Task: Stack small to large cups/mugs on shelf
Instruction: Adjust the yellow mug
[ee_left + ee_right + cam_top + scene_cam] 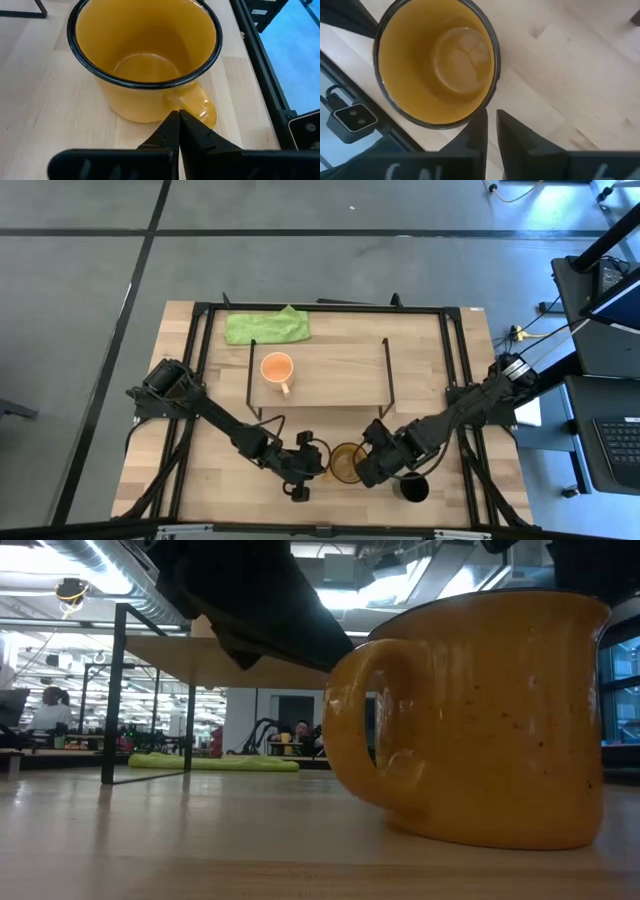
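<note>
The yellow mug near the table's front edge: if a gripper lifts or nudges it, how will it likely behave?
The yellow mug looks rigid and glossy, so fingers may slip on its wall. Its wide flat base suggests it would slide rather than tip or roll. It is empty, so probably light. The handle, by the left gripper, offers a surer hold.

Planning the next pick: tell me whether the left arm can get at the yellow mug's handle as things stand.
Probably yes. The left gripper sits right at the handle of the yellow mug, fingers shut, nothing between them. It would likely need to open first. The right gripper crowds the opposite side.
</note>
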